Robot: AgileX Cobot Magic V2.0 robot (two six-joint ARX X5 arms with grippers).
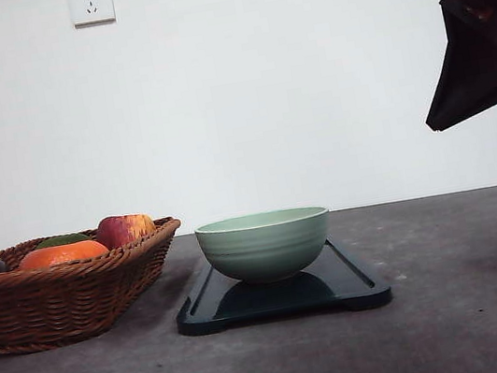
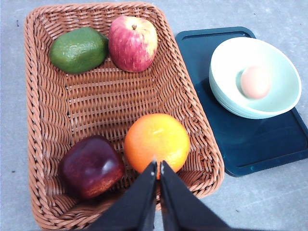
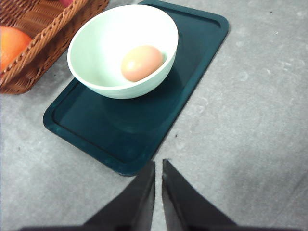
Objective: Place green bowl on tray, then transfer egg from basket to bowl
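Front view: green bowl [image 1: 264, 244] upright on the tray [image 1: 348, 279], just beside the basket [image 1: 58, 297]. Grey matt worktop [image 1: 466, 303], a bare white wall behind, a socket [image 1: 91, 3] high up. Right tool [image 1: 474, 56] hangs well above the worktop — jaw state unreadable here.

Left wrist view: left tool [image 2: 158, 166] pinched narrow and empty above the basket, over the tangerine [image 2: 157, 141]; apple [image 2: 133, 42], an avocado [image 2: 79, 49] and a dark red fruit [image 2: 91, 166] remain. Egg [image 2: 255, 82] already in the bowl.

Right wrist view: right tool [image 3: 158, 166] nearly closed, empty, over bare worktop near the tray's corner. Egg [image 3: 141, 63] lies off-centre against the bowl's inner wall — probably light, smooth, brittle, best held gently across the middle. Bowl likely stiff glazed ware, slippery at the rim.
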